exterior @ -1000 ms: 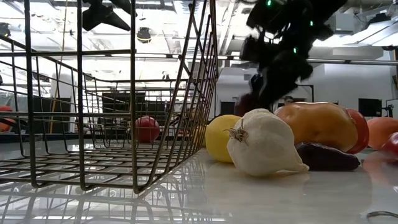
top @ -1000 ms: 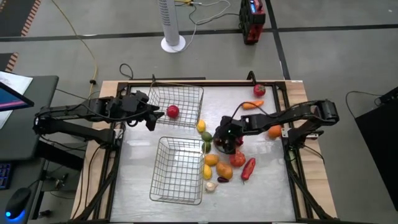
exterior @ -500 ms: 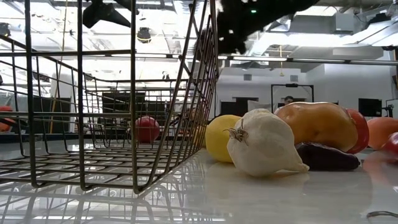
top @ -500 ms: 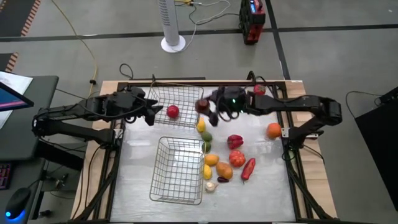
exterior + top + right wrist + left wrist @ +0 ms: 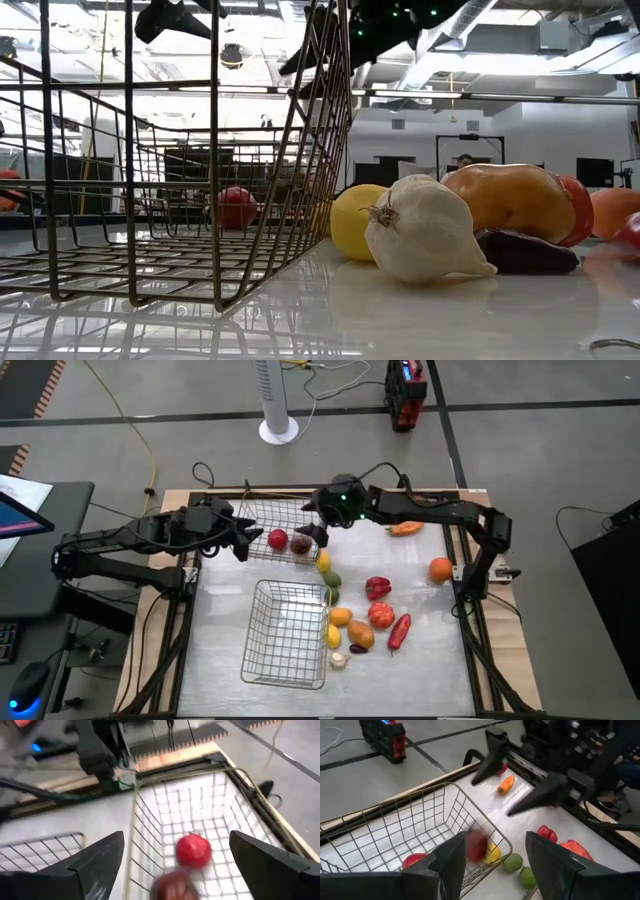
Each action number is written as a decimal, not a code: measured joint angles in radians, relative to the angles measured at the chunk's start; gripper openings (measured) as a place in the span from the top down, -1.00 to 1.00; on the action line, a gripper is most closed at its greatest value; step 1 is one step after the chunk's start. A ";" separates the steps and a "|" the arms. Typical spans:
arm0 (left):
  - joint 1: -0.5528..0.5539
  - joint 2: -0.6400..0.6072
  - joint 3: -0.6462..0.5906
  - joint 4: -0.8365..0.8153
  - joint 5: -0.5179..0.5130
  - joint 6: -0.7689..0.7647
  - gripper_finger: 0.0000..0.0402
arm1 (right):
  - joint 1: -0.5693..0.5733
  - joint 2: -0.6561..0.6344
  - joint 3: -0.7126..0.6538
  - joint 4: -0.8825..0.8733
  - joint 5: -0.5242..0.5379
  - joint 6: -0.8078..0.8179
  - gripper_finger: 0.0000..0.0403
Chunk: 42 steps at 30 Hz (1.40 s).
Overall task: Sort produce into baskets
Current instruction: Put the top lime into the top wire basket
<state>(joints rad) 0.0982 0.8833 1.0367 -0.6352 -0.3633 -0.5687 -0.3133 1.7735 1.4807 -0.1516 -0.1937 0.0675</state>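
Right pincer [image 5: 318, 532]: reached over the right edge of the far basket [image 5: 262, 515], fingers spread wide apart, gripping nothing
Left pincer [image 5: 243, 545]: at the left side of the far basket, hovering; fingers parted, nothing between them
Far basket: holds a red apple [image 5: 277, 540] and, just beside it, a dark red piece [image 5: 300, 544] (blurred in both wrist views, directly below the right pincer)
Near basket [image 5: 285, 670]: nearer the front of the tabletop [image 5: 420, 660]; no produce seen inside
Between the baskets' right edges: a lemon [image 5: 324, 563] and a green piece [image 5: 332, 579]
Right of the near basket: a red pepper [image 5: 378, 587], a tomato [image 5: 382, 614], a long red pepper [image 5: 399, 630], a yellow piece [image 5: 333, 636], orange-coloured pieces, a small dark eggplant [image 5: 358, 649] and the garlic [image 5: 339, 659]
Far right: a carrot [image 5: 405, 528] near the right arm; an orange [image 5: 441, 569] alone by the tabletop's right rail
Low view: garlic nearest the camera, yellow piece behind it
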 joint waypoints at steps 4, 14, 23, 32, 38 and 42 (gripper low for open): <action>0.000 0.000 0.000 -0.005 0.006 0.000 0.05 | -0.005 0.013 0.066 -0.146 -0.003 -0.059 -0.91; 0.000 0.000 0.000 -0.004 0.019 0.000 0.05 | 0.005 -0.140 -0.014 -0.372 0.063 -0.065 -0.93; 0.002 0.000 0.000 -0.004 0.014 0.044 0.05 | 0.069 -0.267 -0.303 -0.223 0.095 -0.030 -0.91; 0.002 0.000 0.000 -0.002 0.010 0.072 0.05 | 0.158 -0.201 -0.513 -0.011 0.094 -0.022 -0.90; 0.002 0.000 0.000 -0.002 0.010 0.075 0.05 | 0.211 -0.107 -0.558 0.128 0.093 -0.015 -0.80; 0.002 0.000 0.000 -0.004 0.010 0.076 0.05 | 0.230 -0.044 -0.559 0.175 0.093 -0.014 -0.66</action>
<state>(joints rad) 0.1001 0.8837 1.0367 -0.6392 -0.3534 -0.4931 -0.0830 1.7298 0.9218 0.0231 -0.1009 0.0532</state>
